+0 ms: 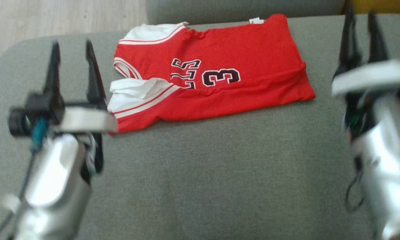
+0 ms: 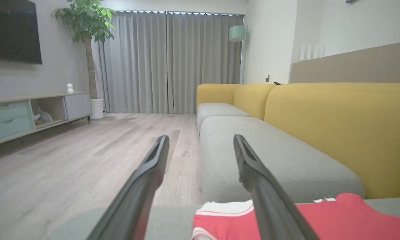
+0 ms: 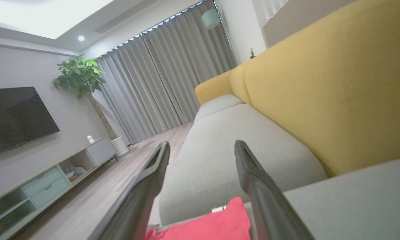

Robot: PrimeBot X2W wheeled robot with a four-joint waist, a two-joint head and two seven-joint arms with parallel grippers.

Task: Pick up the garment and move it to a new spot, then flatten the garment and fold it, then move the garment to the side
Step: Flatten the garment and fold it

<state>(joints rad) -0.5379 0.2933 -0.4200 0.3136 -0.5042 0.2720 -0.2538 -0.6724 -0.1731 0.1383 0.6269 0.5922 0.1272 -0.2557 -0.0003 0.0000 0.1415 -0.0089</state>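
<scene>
A red jersey with white trim and a dark number lies folded on the grey sofa cushion, toward its far side. My left gripper stands open just left of the jersey's white sleeve end, nothing between its fingers. My right gripper is open to the right of the jersey, apart from it. In the left wrist view the jersey shows at the bottom, behind the right finger. The right wrist view catches a red corner of the jersey between its fingers.
The grey cushion's rounded left edge drops to a wooden floor. A second grey seat and yellow backrests run beyond. A TV cabinet, a plant and curtains stand farther off.
</scene>
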